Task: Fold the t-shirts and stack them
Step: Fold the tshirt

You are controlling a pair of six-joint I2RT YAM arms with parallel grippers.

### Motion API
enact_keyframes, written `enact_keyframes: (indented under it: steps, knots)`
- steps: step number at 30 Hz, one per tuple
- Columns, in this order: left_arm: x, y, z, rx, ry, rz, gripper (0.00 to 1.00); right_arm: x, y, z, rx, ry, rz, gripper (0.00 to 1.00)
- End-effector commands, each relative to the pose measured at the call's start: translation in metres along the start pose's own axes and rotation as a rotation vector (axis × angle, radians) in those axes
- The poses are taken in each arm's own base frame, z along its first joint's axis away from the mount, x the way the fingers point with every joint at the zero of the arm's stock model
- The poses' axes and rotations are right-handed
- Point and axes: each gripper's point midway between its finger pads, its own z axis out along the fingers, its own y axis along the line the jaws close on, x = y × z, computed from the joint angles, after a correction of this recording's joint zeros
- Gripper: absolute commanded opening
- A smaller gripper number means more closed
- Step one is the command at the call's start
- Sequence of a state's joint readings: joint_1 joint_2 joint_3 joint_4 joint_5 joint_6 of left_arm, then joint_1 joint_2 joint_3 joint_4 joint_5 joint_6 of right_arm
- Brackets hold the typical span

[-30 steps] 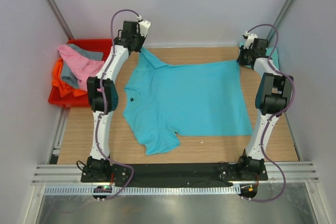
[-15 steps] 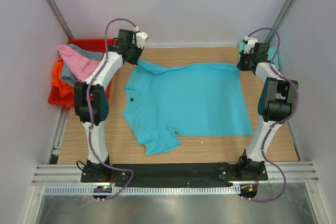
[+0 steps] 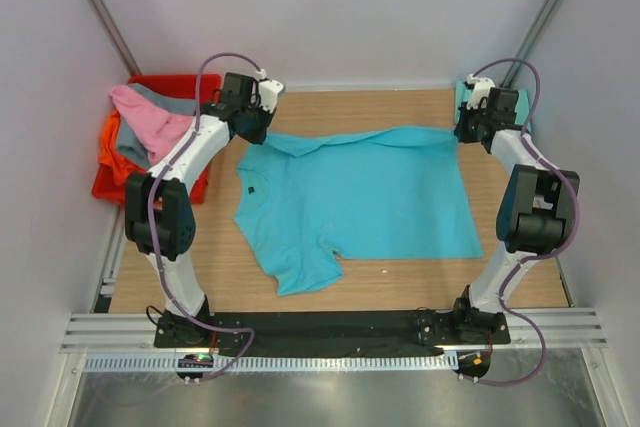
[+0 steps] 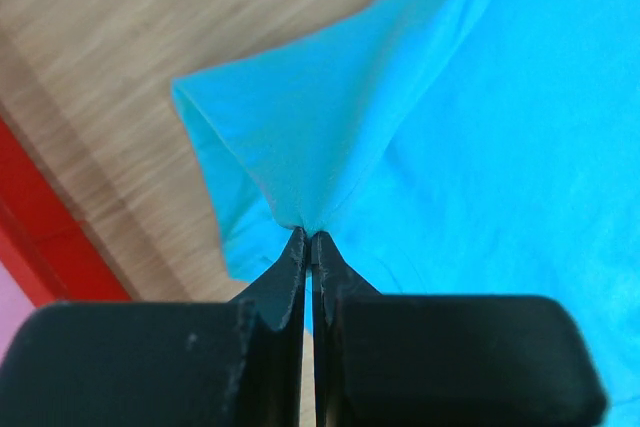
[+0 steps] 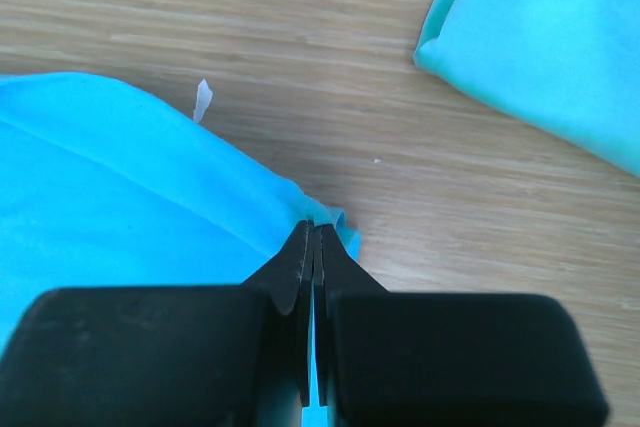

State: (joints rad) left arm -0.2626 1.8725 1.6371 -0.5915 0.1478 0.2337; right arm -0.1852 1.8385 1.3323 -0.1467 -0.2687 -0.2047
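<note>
A bright turquoise-blue t-shirt (image 3: 360,192) lies spread on the wooden table, its far edge lifted and drawn toward me. My left gripper (image 3: 252,129) is shut on the far sleeve (image 4: 300,157) and holds it raised. My right gripper (image 3: 462,131) is shut on the far hem corner (image 5: 320,215). A paler mint-teal shirt (image 5: 545,42) lies folded at the far right corner, also visible in the top view (image 3: 522,107). Pink (image 3: 150,119), grey (image 3: 165,99) and orange (image 3: 118,162) shirts hang out of the red crate.
The red crate (image 3: 180,82) stands on the table's far left corner; its rim shows in the left wrist view (image 4: 40,237). Grey walls close in the table on three sides. A black strip and metal rail run along the near edge.
Both grippers have moved toward me from the far edge, dragging the shirt's far sleeve and far hem corner with them. The far edge now folds over the shirt body.
</note>
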Motion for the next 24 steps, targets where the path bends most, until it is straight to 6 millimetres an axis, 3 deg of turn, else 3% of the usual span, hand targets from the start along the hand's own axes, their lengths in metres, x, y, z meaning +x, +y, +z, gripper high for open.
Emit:
enact_keyframes:
  steps: [1,5,11,24]
  knots:
    - [-0.012,-0.007,-0.029,0.007,-0.063,-0.007,0.0,-0.02,0.002,-0.02,0.011,-0.066,-0.044,0.01]
    - [-0.003,-0.011,-0.039,0.009,-0.059,-0.005,0.0,-0.01,0.006,-0.025,0.007,-0.055,-0.041,0.01]
    - [0.0,-0.015,-0.051,0.011,-0.07,-0.003,0.0,-0.01,0.01,-0.036,0.005,-0.066,-0.041,0.01]
    - [0.021,-0.025,-0.06,0.031,-0.049,-0.012,0.0,0.006,0.014,-0.046,0.002,-0.042,-0.051,0.01]
